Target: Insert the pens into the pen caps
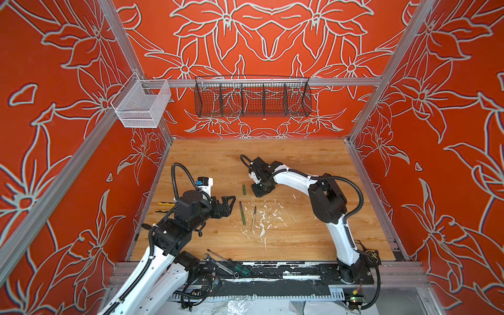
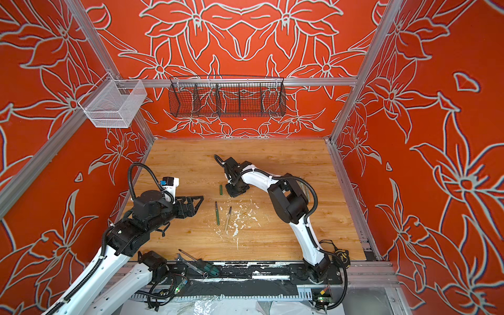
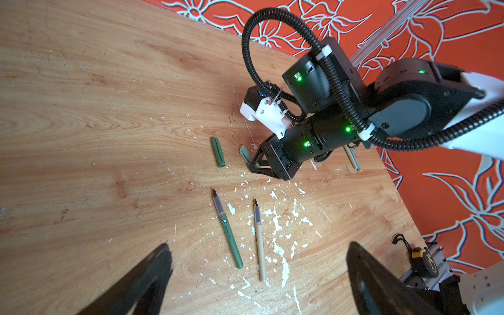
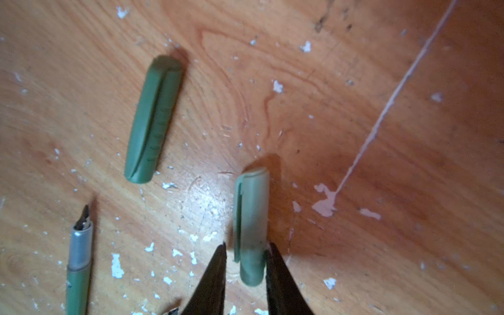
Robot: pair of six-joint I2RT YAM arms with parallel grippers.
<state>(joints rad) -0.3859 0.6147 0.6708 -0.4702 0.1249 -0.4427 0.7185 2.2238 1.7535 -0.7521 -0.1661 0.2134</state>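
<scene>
Top views both showed you the wooden table (image 1: 300, 169), with the left gripper (image 1: 227, 206) spread wide and holding nothing. It was near the green pen (image 3: 227, 230) and the beige pen (image 3: 259, 240), which lay side by side on the wood.

In the right wrist view, the right gripper (image 4: 246, 246) was narrowed to a slot around the near end of the pale green cap (image 4: 251, 207), which lay flat on the table. A sliver of wood showed on one side, so I judged the cap straddled, not clamped. Its long axis ran straight out from the claw, so your jaws would close across its width. The right gripper was much the nearer of the two. The dark green cap (image 4: 154, 120) lay close by, apart from the pale one.
</scene>
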